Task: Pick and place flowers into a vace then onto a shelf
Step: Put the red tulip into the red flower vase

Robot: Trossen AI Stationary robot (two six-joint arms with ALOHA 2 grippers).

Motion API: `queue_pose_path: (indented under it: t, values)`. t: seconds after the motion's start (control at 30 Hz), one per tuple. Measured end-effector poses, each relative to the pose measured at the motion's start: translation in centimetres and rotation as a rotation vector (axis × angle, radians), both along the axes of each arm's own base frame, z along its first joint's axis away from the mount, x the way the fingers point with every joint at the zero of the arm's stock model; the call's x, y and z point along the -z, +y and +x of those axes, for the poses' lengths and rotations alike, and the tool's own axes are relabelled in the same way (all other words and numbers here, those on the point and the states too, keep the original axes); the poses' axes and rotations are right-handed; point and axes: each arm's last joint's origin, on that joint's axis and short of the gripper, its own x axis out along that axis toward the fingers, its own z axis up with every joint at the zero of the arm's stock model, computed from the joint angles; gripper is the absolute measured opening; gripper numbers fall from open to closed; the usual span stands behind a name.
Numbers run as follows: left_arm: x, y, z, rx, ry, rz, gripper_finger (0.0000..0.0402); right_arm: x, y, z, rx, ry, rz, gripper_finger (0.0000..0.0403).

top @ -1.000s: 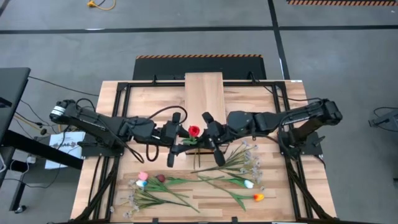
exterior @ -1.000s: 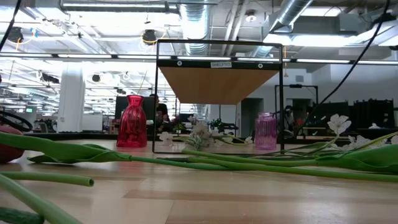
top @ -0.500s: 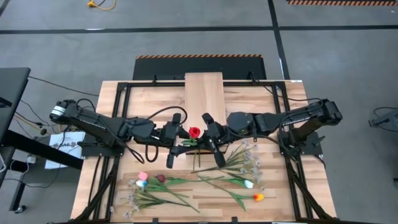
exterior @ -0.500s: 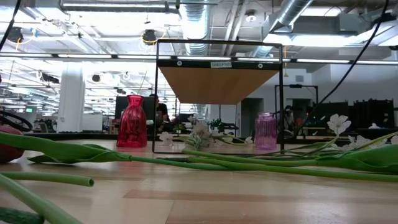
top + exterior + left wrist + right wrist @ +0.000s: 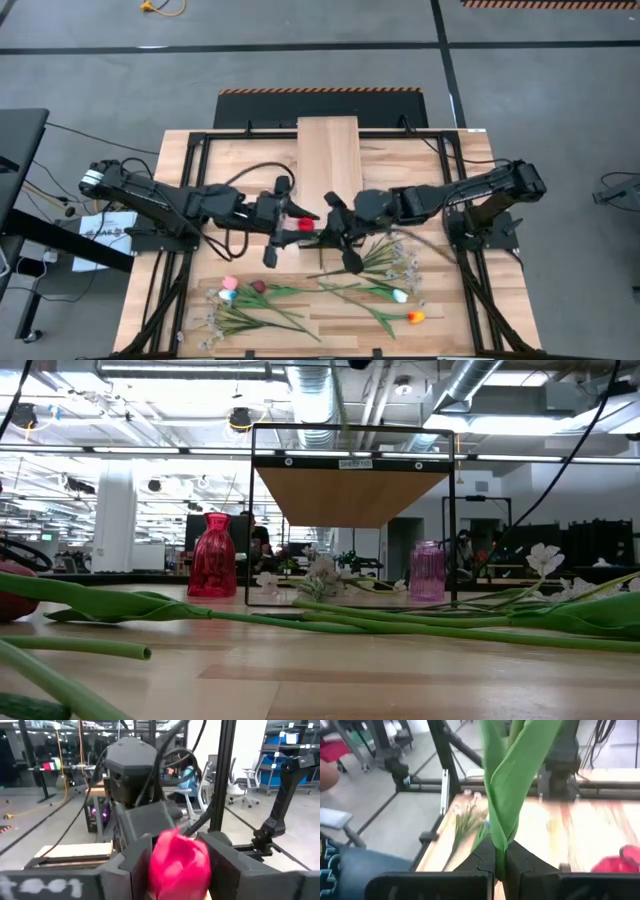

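A red tulip (image 5: 303, 224) is held up over the middle of the table, between my two grippers. My left gripper (image 5: 296, 222) reaches in from the table's left and is part open around the red bloom (image 5: 179, 860). My right gripper (image 5: 336, 232) reaches in from the right and is shut on the green stem (image 5: 501, 845). The other flowers (image 5: 262, 300) lie flat on the near part of the table. The shelf (image 5: 328, 150) stands at the far middle. In the low view a red vase (image 5: 212, 556) and a purple vase (image 5: 427, 571) stand by the shelf's frame; the arms hide them from above. My left gripper has the tulip's red bloom (image 5: 175, 870) between its two part-open fingers, coming level from the table's left. The bloom is lifted clear of the table. My right gripper pinches the green stem and a leaf base (image 5: 500, 851) between its shut fingers, coming from the table's right. The long leaves (image 5: 520, 775) rise past the fingers.
White sprays and tulips (image 5: 392, 268) lie on the near right, and another bunch (image 5: 230, 312) on the near left. The shelf's black frame (image 5: 250, 520) stands behind the vases. A person's leg (image 5: 350, 865) shows beyond the table's edge.
My right gripper has moved a little toward the near edge, carrying the stem. The red bloom, seen from above before, has tipped onto its side and shifted toward the left gripper, where it now sits between the fingers.
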Motion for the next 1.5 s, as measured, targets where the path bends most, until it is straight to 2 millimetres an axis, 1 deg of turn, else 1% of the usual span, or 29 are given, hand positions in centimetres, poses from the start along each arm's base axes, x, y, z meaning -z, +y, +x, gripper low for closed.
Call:
queue_pose_path:
  t: [0.07,0.2,0.53,0.7,0.9,1.13,1.27,1.5]
  values:
    - [0.43,-0.1,0.18,0.018,0.018,0.007,0.0143,-0.61,-0.02,-0.07,0.003,-0.03,0.006,0.0003]
    - [0.5,-0.03,0.1,0.036,0.034,0.009,0.0143,-0.25,0.05,0.23,-0.001,-0.031,0.002,0.0003]
    - [0.95,-0.05,0.13,0.037,0.078,0.003,0.0143,-1.11,-0.25,0.51,0.007,-0.117,0.015,0.0004]
    - [1.11,-0.05,0.13,0.036,0.094,0.006,0.0143,-1.14,-0.39,0.54,0.01,-0.12,0.016,0.0004]
    - [0.92,-0.08,0.13,0.038,0.074,0.002,0.0143,-0.63,-0.46,0.41,0.012,-0.065,0.006,0.0004]
    - [1.03,-0.09,0.12,0.037,0.083,0.013,0.0142,-0.68,-0.45,0.39,0.014,-0.065,0.012,0.0004]
    - [1.03,-0.09,0.12,0.036,0.081,0.018,0.0124,-0.68,-0.45,0.39,0.014,-0.064,0.012,0.0004]
    - [0.56,0.06,-0.43,0.034,0.068,0.025,0.0068,-0.47,-0.47,0.31,0.015,-0.04,0.008,0.0004]
